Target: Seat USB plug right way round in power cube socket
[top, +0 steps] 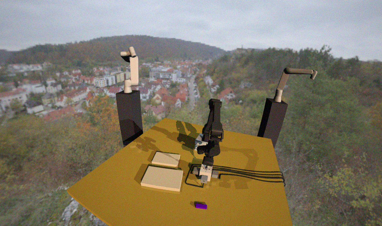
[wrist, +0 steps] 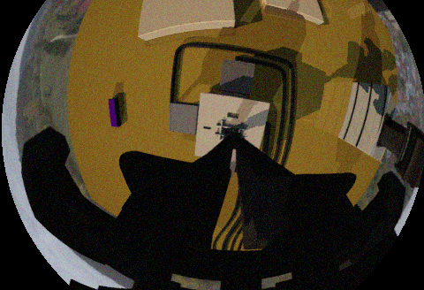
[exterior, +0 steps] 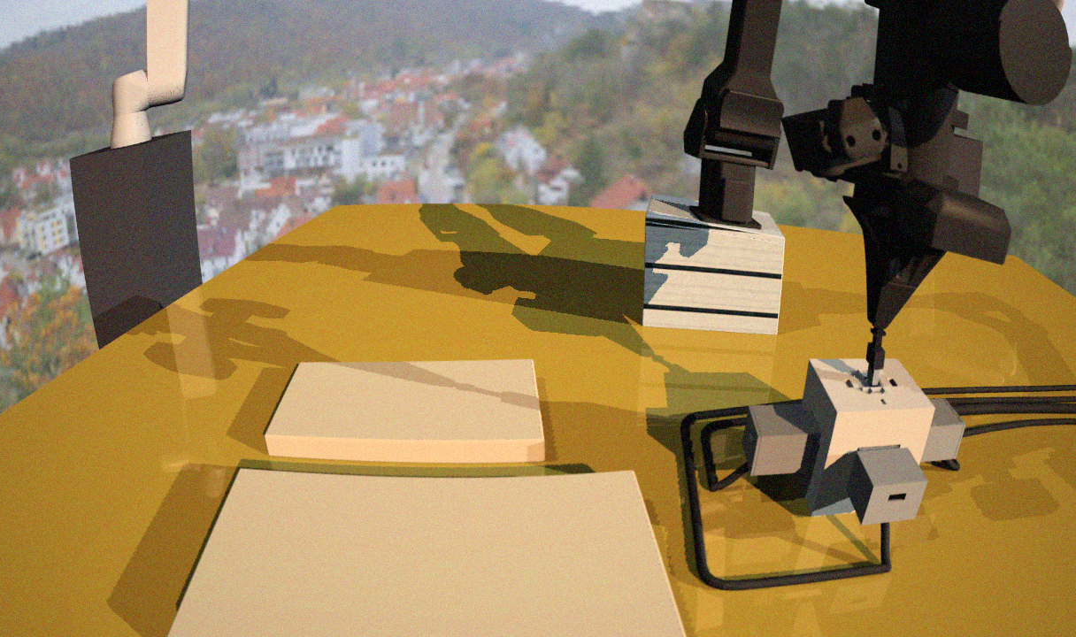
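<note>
The pale power cube (top: 206, 174) (exterior: 879, 433) (wrist: 209, 110) stands on the table, with small slots in its top face. The dark USB plug (exterior: 874, 365) stands upright at the middle of that top, its lower end at the socket. My gripper (exterior: 877, 331) (wrist: 233, 141) points down from above and is shut on the plug. In the wrist view the fingertips meet over the cube's top and mostly cover the plug. Which way round the plug is, and how deep it sits, cannot be told.
Grey blocks (exterior: 780, 440) (wrist: 183, 118) stick out from the cube's sides. Black cables (top: 248, 171) (exterior: 695, 507) loop around it. Two pale slabs (top: 162, 177) (exterior: 415, 402) lie to the left. A purple block (top: 201, 206) (wrist: 114, 113) lies near the front. A striped block (exterior: 711, 293) stands behind.
</note>
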